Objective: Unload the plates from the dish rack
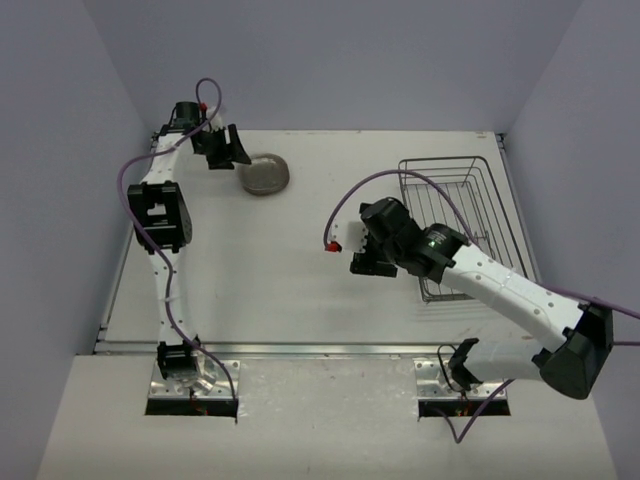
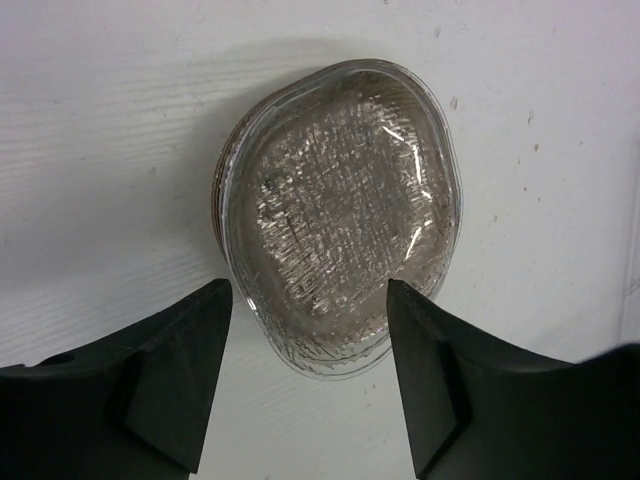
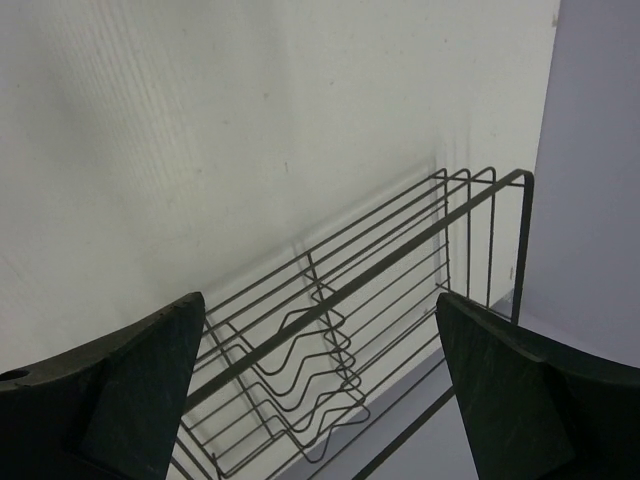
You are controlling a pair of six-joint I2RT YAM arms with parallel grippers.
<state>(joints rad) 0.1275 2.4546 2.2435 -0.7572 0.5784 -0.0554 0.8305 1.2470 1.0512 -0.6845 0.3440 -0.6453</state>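
The left gripper (image 2: 308,310) is spread wide, its two dark fingers standing either side of the near rim of a translucent clear round plate (image 2: 340,200) without touching it. Nothing is pinched. That plate lies flat, face up, on top of a small stack (image 1: 265,174) at the far left of the white table (image 1: 300,300). The stack sits well apart from the rack, which suits a set-down spot for unloaded dishes. The open fingers just beside it suggest a plate that has been let go rather than one about to be taken.

The right gripper (image 3: 320,320) is also spread wide and empty. It hangs above the table just left of the rectangular silver wire dish rack (image 3: 400,257), with its camera looking along the rack's rim and bent tines. There is no other plate there to reach in for.

By count there are two grippers, both empty, and one rack with no plate visible in either view of it. There is one stack. A brownish edge shows under the clear plate, so the stack holds at least two, though the exact number beneath cannot be told.
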